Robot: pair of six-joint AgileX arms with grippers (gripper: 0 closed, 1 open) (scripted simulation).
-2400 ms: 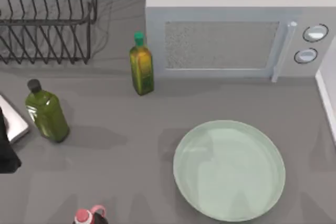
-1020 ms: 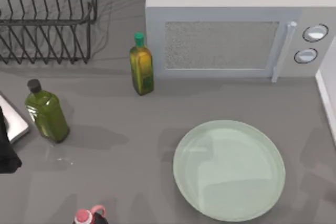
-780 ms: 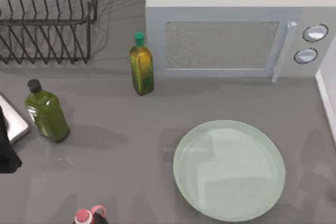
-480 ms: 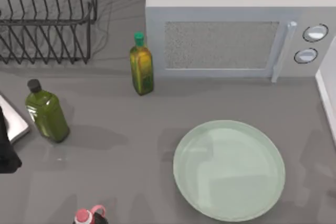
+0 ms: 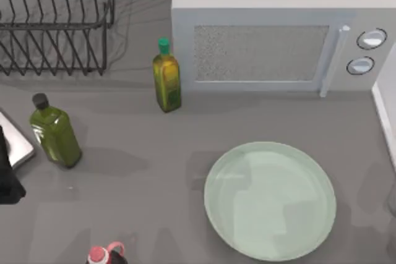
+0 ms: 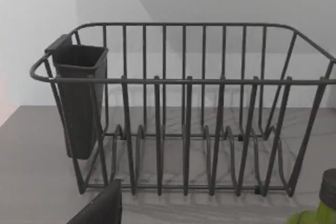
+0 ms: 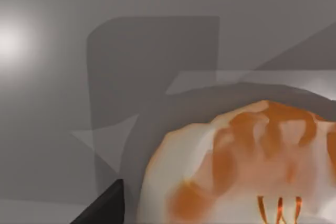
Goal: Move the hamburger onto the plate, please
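Observation:
The plate (image 5: 270,200) is a large pale mint-green disc lying on the grey table, front right of centre, with nothing on it. The hamburger (image 7: 247,166) is a pale tan-pink lump with orange and reddish streaks, seen very close in the right wrist view above the grey surface. One dark finger (image 7: 102,205) of my right gripper stands beside it; whether it grips the hamburger cannot be made out. My left arm (image 5: 7,177) is parked at the table's left edge. Its dark finger (image 6: 100,208) faces the dish rack.
A microwave (image 5: 272,35) stands behind the plate. A wire dish rack (image 5: 55,23) with a dark cup (image 6: 79,98) fills the back left. Two green oil bottles (image 5: 54,133) (image 5: 166,78) stand left of centre. A red-capped bottle (image 5: 102,255) is at the front edge.
Shadows on the table by the right edge have shifted. The plate, the bottles and the left arm have stayed put.

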